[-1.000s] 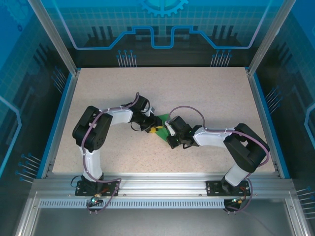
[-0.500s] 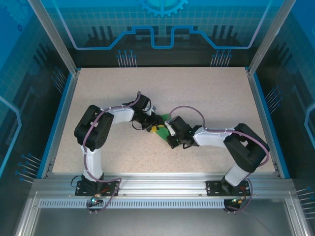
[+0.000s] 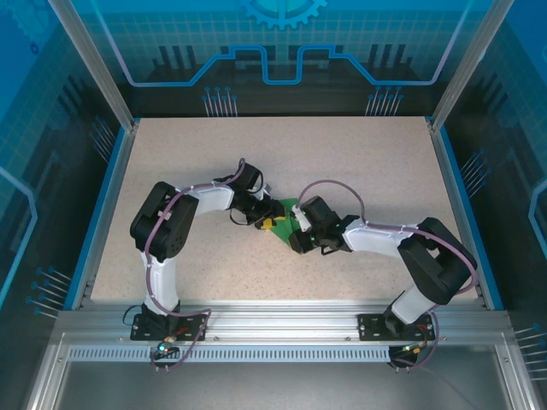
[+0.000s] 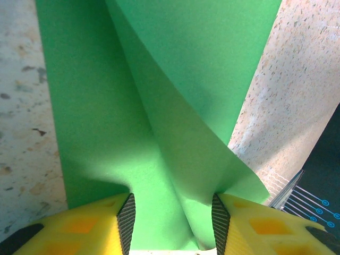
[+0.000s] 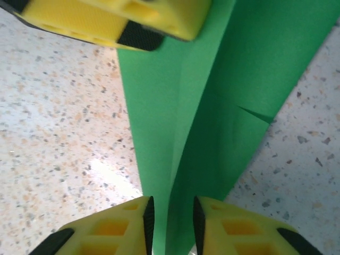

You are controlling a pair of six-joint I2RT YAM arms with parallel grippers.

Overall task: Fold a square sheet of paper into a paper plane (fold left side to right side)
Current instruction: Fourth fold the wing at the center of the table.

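The green sheet of paper (image 3: 289, 207), already creased, lies at mid-frame on the speckled beige tabletop (image 3: 359, 162). Blue-tinted enclosure walls (image 3: 171, 43) surround the table, and an aluminium rail (image 3: 282, 325) runs along the bottom edge. The left gripper (image 4: 172, 223) stands half spread, astride a raised flap of the sheet. The right gripper (image 5: 172, 226) shows a narrow gap over the crease, its pads not pinching it.
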